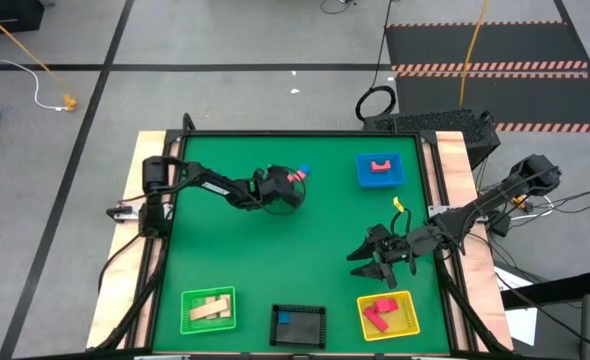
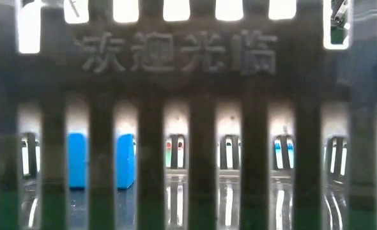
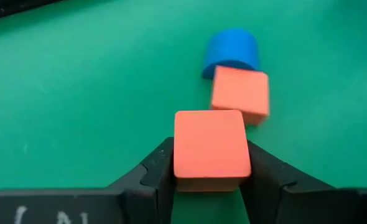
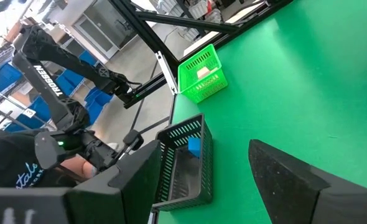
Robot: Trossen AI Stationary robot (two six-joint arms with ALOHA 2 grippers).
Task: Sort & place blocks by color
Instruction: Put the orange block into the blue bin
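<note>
The left gripper [image 3: 208, 180] has its fingers pressed against a red cube [image 3: 209, 149] on the green table [image 3: 78, 93]. Just beyond lie another red block [image 3: 241, 93] and a blue block [image 3: 231, 50], touching. The right gripper [image 1: 380, 262] hangs spread and empty near the yellow tray [image 1: 412, 322].

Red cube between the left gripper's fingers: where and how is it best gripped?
Grip the red cube on its two flat opposite side faces, coming down from above as the left gripper does: its fingers flank those parallel faces squarely, clear of the second red block beyond.
</note>
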